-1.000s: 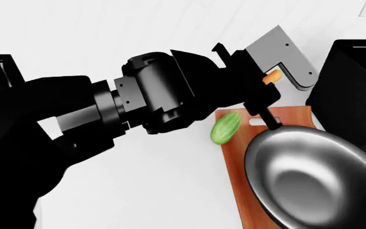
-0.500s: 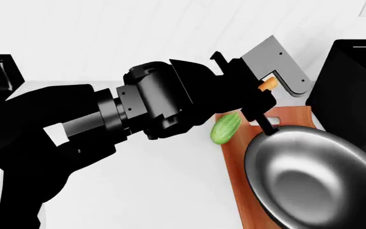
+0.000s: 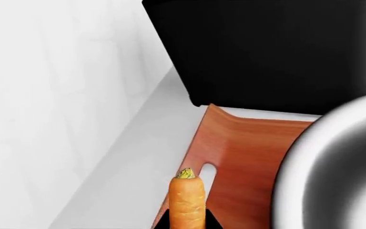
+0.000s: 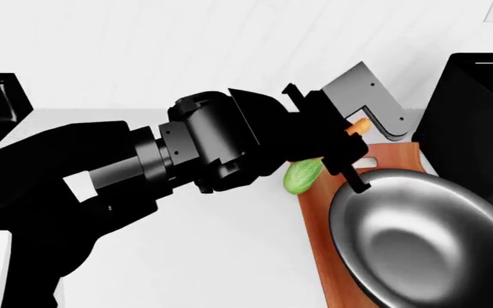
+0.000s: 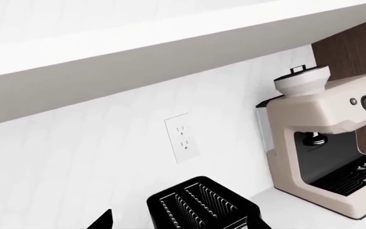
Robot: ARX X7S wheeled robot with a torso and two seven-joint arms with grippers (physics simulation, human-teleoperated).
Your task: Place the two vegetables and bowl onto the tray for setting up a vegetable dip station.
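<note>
Left wrist view shows the carrot (image 3: 188, 202) gripped in the left pincer (image 3: 188, 220), its long axis pointing over the tray (image 3: 234, 148) end, bowl (image 3: 335, 176) beside.

The right pincer is not visible.

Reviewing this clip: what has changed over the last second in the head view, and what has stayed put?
The left gripper, shut on the slim orange carrot, carried it lower, toward the reddish-brown wooden tray. The stubby light-green cucumber at the tray's edge and the shiny steel bowl did not move.
</note>
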